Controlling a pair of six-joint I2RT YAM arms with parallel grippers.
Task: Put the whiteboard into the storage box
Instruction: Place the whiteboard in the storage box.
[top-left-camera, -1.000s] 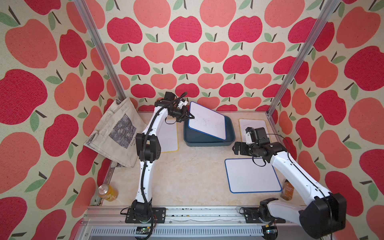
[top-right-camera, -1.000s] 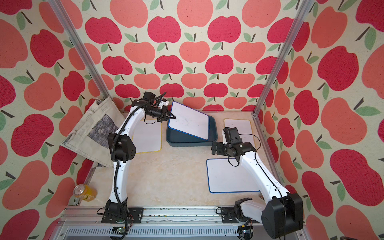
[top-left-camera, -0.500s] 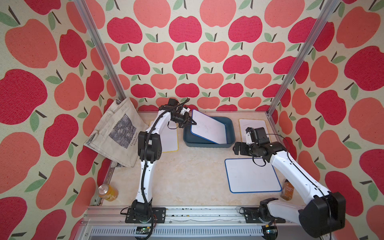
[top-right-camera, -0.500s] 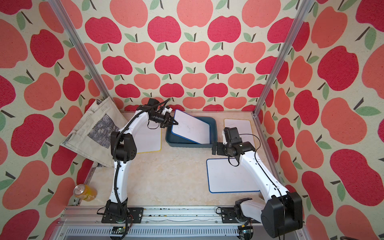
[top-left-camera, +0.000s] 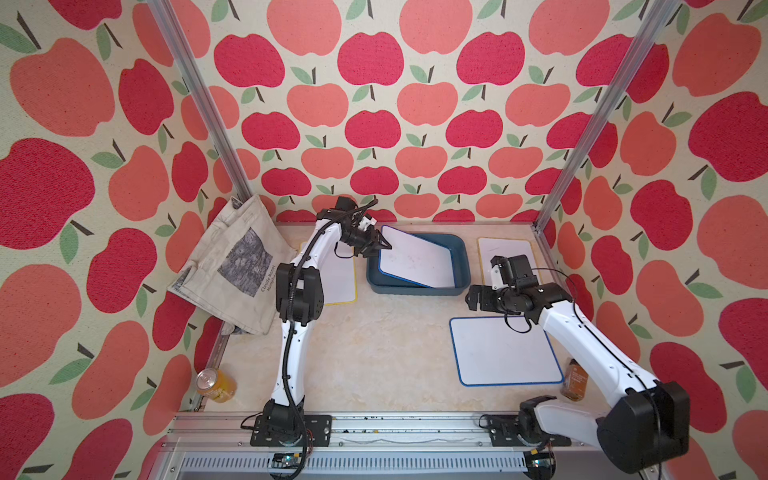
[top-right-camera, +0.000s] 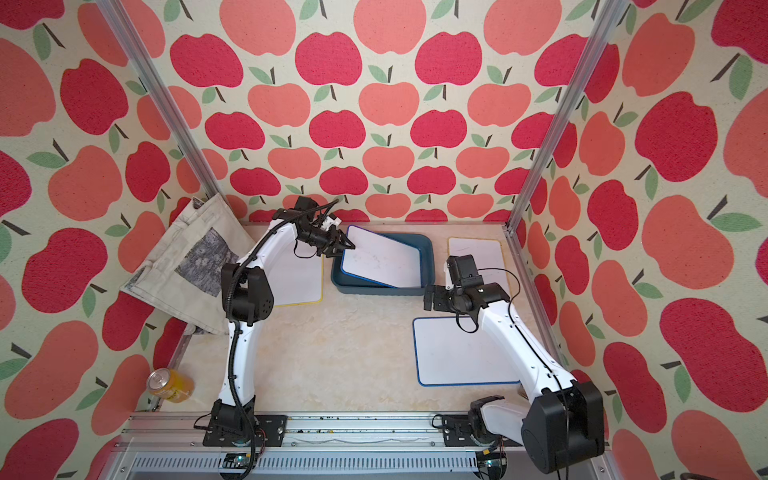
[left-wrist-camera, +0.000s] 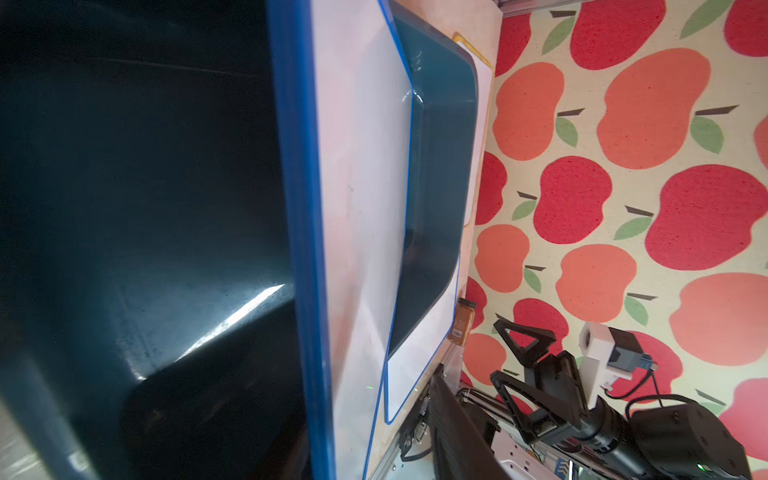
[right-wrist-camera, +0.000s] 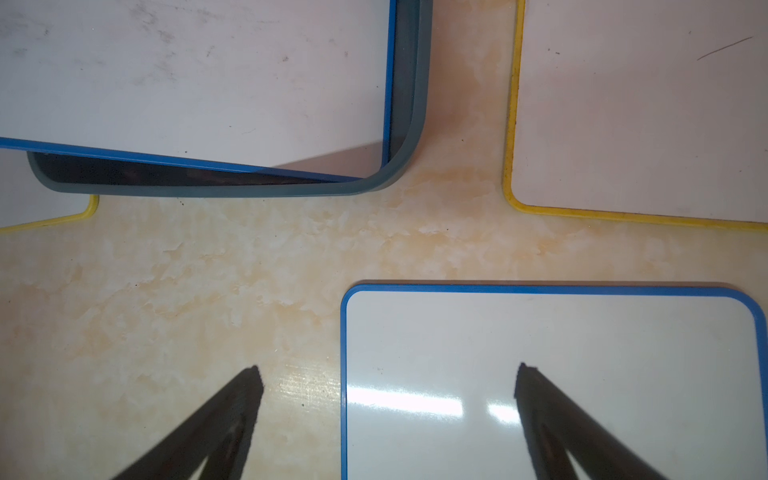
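A blue-rimmed whiteboard (top-left-camera: 415, 259) (top-right-camera: 380, 257) lies skewed and tilted in the dark teal storage box (top-left-camera: 415, 289) (top-right-camera: 374, 289). Its left edge is raised just inside the box's left rim. My left gripper (top-left-camera: 380, 243) is at that raised edge. In the left wrist view the board's blue edge (left-wrist-camera: 305, 249) runs between the jaws, and one dark finger (left-wrist-camera: 461, 436) stands off the white face, so the gripper is open. My right gripper (right-wrist-camera: 390, 374) (top-left-camera: 473, 297) hovers open and empty over the left edge of a second blue-rimmed whiteboard (top-left-camera: 507, 353) lying flat on the table.
Two yellow-rimmed whiteboards lie flat, one at the back right (top-left-camera: 505, 249) and one left of the box (top-left-camera: 343, 278) partly under my left arm. A canvas tote bag (top-left-camera: 237, 266) leans at the left wall. A can (top-left-camera: 214, 384) and a brown bottle (top-left-camera: 575, 380) stand at the front corners.
The left gripper has brought the raised whiteboard down into the storage box and its jaws have parted. The right arm has not moved.
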